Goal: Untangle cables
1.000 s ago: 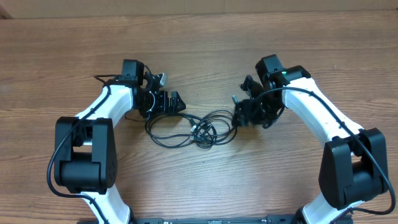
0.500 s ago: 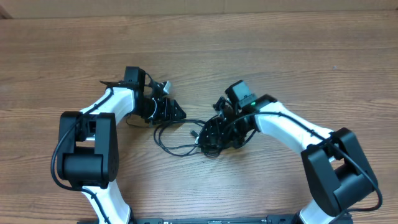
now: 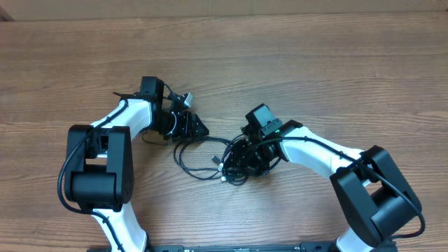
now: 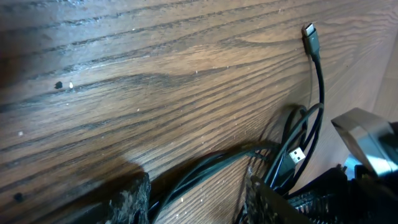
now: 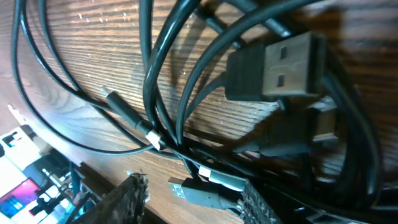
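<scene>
The cables (image 3: 198, 170) lie as thin black loops on the wooden table between my two arms. My left gripper (image 3: 197, 127) sits at the bundle's upper left edge. In the left wrist view its fingers (image 4: 132, 200) stand apart, and black cable strands (image 4: 208, 176) run between them, close to the left one. A free plug end (image 4: 310, 36) lies farther off. My right gripper (image 3: 236, 162) is down on the tangle's right side. Its jaws are apart too, with a small silver-tipped plug (image 5: 200, 193) lying between them against the right finger (image 5: 264, 202). A larger USB plug (image 5: 280, 61) sits above it.
The wooden table (image 3: 294, 63) stretches bare behind and beside the arms. Both arm bases stand at the near edge. The two grippers are only a short distance apart over the bundle.
My right arm has swung left and toward the near edge, onto the tangle. The loops have bunched up and shifted. My left gripper's jaws have narrowed around the strands.
</scene>
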You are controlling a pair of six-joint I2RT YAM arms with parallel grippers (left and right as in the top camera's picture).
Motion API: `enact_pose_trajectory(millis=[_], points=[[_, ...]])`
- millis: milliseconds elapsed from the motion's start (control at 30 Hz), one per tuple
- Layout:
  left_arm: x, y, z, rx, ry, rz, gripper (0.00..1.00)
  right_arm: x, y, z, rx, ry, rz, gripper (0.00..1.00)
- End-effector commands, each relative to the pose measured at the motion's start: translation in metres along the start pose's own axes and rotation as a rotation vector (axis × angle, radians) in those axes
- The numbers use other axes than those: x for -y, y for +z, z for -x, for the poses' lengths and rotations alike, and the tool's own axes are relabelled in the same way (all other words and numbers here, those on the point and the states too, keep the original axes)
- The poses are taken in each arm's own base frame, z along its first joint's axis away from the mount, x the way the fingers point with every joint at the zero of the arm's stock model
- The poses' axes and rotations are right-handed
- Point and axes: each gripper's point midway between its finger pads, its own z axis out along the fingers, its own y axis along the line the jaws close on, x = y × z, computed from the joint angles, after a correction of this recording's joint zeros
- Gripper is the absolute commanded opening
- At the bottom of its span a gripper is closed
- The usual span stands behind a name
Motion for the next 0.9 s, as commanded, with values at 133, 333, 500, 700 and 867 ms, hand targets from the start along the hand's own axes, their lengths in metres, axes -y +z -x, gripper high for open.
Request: enact_pose_trajectory(millis=[133, 333, 500, 700, 867], points=[[-0.029, 0.015, -0.02, -0.066, -0.04, 0.097, 0.53, -0.017, 0.024, -0.034, -0.041, -0.124, -0.039, 0.59], [-0.069, 0.006, -0.025, -0.057, -0.19, 0.347, 0.56, -0.047, 0.021, -0.048, -0.116, -0.307, 0.102, 0.66], [-0.076, 0.003, -0.026, -0.054, -0.214, 0.391, 0.61, -0.083, -0.019, -0.042, -0.139, -0.452, 0.237, 0.21], [-0.076, 0.003, -0.026, -0.053, -0.214, 0.391, 0.65, -0.043, -0.038, -0.007, 0.009, -0.345, -0.058, 0.04], [-0.076, 0.003, -0.026, -0.052, -0.214, 0.39, 0.66, -0.01, -0.03, -0.012, 0.015, -0.206, -0.179, 0.26]])
